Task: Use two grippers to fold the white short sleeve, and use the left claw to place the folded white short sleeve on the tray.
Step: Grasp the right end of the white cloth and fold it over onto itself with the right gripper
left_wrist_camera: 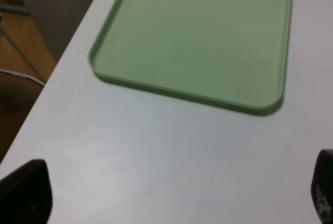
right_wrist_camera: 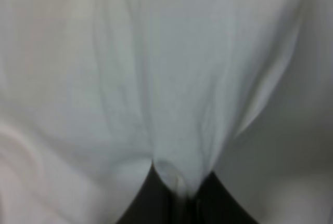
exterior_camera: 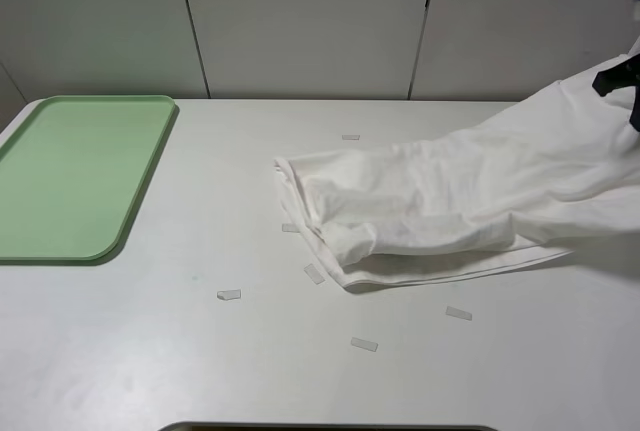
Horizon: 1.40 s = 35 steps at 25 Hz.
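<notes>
Exterior high view: the tray (exterior_camera: 70, 176) lies flat on the table (exterior_camera: 200, 371), and the shirt (exterior_camera: 430, 206) lies well apart from it, off to the tray's right, with no part touching the tray. The end of the shirt nearer the tray rests bunched and creased on the table, its layers doubled over one another. The end farther from the tray rises off the table, drawn up toward the right tool (exterior_camera: 618, 76). Only a black piece of that tool shows at the picture's edge, on the far side of the shirt from the tray. In the right wrist view the right tool (right_wrist_camera: 179, 195) has its fingers pressed together, pinching a fold of the white cloth, which hangs from them in long pleats and fills the view. Small pale strips (exterior_camera: 229, 294) lie scattered on the table to the right of the tray, some just beside the shirt's edge. In the left wrist view the left tool (left_wrist_camera: 174, 195) is spread wide, its two dark fingertips (left_wrist_camera: 26, 193) far apart with only table between them, and it is near the tray's short rim and rounded corners. How high it sits over the table I cannot tell. Brown floor (left_wrist_camera: 21, 52) shows past the table edge beside the tray.
</notes>
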Available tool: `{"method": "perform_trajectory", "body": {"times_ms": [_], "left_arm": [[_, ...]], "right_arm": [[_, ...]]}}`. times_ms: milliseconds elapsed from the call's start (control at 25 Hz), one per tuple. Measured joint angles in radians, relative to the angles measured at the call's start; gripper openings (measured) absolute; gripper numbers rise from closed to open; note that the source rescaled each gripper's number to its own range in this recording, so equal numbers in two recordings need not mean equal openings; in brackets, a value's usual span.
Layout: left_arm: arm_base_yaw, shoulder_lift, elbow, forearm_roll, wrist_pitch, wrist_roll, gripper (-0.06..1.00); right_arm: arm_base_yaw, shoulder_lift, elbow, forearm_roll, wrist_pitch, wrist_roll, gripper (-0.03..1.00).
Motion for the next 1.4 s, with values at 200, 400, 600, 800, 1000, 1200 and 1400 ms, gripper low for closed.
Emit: {"method": "perform_trajectory", "body": {"times_ms": [200, 400, 600, 800, 1000, 1200, 1400], "left_arm": [[0.000, 0.000, 0.000, 0.000, 0.000, 0.000, 1.00], [0.000, 0.000, 0.000, 0.002, -0.001, 0.000, 1.00], [0.000, 0.000, 0.000, 0.002, -0.001, 0.000, 1.00], [0.000, 0.000, 0.000, 0.002, -0.001, 0.000, 1.00], [0.000, 0.000, 0.000, 0.002, -0.001, 0.000, 1.00], [0.000, 0.000, 0.000, 0.002, -0.001, 0.000, 1.00], [0.000, 0.000, 0.000, 0.002, -0.001, 0.000, 1.00]], "right_arm": [[0.004, -0.002, -0.097, -0.015, 0.110, 0.058, 0.01], [0.092, -0.002, -0.037, -0.065, 0.089, 0.068, 0.01], [0.215, -0.001, 0.026, -0.171, 0.055, 0.155, 0.01], [0.309, 0.049, 0.048, -0.210, 0.052, 0.219, 0.01], [0.368, 0.112, 0.052, -0.218, 0.045, 0.271, 0.01], [0.431, 0.157, 0.053, -0.222, 0.019, 0.361, 0.01], [0.492, 0.162, 0.053, -0.223, -0.005, 0.434, 0.06]]}}
